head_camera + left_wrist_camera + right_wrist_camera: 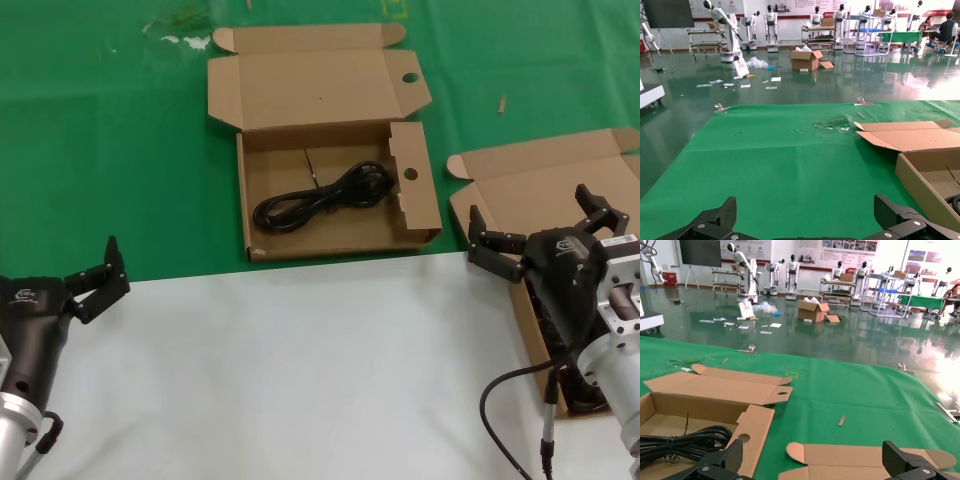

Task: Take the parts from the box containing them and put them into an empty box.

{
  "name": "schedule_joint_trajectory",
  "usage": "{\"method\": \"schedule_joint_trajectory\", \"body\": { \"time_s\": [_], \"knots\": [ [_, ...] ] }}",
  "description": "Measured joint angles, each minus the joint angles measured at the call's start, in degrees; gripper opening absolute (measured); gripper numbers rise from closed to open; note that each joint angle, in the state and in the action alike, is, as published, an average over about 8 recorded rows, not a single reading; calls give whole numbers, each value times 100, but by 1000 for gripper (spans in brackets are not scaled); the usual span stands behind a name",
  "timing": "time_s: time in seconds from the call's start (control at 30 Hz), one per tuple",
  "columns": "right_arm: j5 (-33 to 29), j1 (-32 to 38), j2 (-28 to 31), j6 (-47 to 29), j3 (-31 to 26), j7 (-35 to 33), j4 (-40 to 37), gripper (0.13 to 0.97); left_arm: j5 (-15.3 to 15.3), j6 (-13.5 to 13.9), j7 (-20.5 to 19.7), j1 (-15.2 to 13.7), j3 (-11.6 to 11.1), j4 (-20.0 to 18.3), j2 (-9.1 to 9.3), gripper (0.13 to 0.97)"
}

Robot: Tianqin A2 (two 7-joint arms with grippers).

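A brown box with round holes in its lid flap and side wall (420, 205) lies open at the middle of the green mat. One coiled black power cable (320, 200) rests on its floor. A second box, with a plain lid (545, 175), sits at the right, its tray mostly hidden under my right arm. My right gripper (532, 212) hovers open over that tray, holding nothing. In the right wrist view the right gripper (814, 455) spreads above the plain lid's tab (800, 452), with the cable (680, 442) off to one side. My left gripper (95, 275) waits open at the near left.
White sheet (300, 370) covers the near half of the table, green mat (100, 150) the far half. Small scraps (180, 40) lie at the mat's far edge. The left wrist view shows bare mat (790, 165) ahead and the holed box's wall (915, 182) beside it.
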Motion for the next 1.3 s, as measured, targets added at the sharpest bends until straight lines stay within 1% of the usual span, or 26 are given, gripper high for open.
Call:
{"method": "schedule_joint_trajectory", "body": {
  "time_s": [1.3],
  "knots": [
    [0,0,0,0,0,0,0,966,0,0,0,0,0,0,0,966]
  ]
}}
